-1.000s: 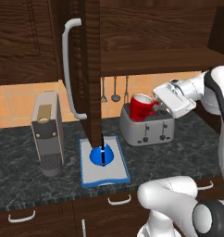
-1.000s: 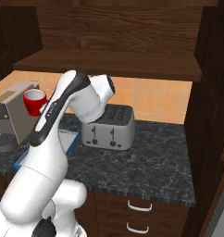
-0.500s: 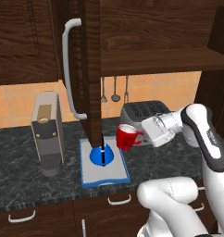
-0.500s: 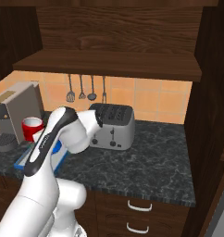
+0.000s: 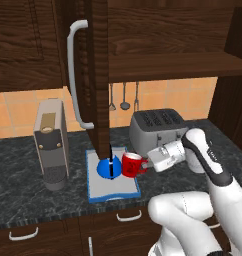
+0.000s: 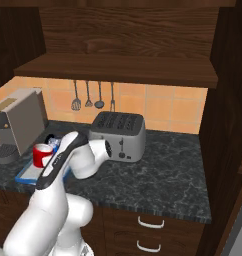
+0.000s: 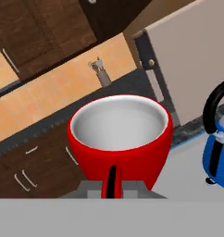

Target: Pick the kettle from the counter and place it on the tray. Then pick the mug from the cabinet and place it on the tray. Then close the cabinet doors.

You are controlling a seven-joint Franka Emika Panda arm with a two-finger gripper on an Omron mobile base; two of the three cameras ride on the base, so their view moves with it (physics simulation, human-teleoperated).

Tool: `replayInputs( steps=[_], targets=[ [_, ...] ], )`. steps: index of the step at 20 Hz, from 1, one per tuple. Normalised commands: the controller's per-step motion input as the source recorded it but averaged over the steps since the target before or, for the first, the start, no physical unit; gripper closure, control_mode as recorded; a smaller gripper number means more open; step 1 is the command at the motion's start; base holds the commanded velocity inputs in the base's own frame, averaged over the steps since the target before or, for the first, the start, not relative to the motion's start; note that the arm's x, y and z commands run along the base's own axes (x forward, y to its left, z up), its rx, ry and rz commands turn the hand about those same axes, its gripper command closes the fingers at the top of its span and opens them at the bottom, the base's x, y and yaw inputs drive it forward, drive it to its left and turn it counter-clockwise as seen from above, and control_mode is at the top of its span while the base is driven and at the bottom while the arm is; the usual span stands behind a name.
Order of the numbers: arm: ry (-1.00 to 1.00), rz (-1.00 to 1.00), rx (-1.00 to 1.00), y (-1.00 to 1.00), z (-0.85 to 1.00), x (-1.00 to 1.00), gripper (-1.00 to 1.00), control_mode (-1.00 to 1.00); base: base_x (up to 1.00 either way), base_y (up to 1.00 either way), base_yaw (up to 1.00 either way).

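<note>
Gripper is clamped on the mug by its handle, holding it upright over the tray's right side, just beside the kettle already there. Step in hand: placing the mug. Next: lower, release, then shut the door beyond.

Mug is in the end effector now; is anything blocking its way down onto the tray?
Nothing visible blocks it. The mug hangs over the tray's right part; the kettle sits close beside it on the left, leaving bare tray surface below.
</note>
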Motion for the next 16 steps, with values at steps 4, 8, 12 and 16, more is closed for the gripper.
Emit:
replayInputs(
  steps=[4, 8, 12, 16],
  targets=[
    [0.08, 0.00, 0.00, 0.24, -0.47, 0.74, 1.00, -1.00, 0.00, 0.00, 0.00],
    [0.04, 0.05, -0.08, 0.29, -0.78, 0.11, 1.00, -1.00, 0.00, 0.00, 0.00],
    [0.00, 0.10, -0.09, 0.23, -0.67, 0.13, 1.00, -1.00, 0.00, 0.00, 0.00],
    [-0.13, 0.08, -0.01, 0.21, -0.35, 0.15, 1.00, -1.00, 0.00, 0.00, 0.00]
  ],
)
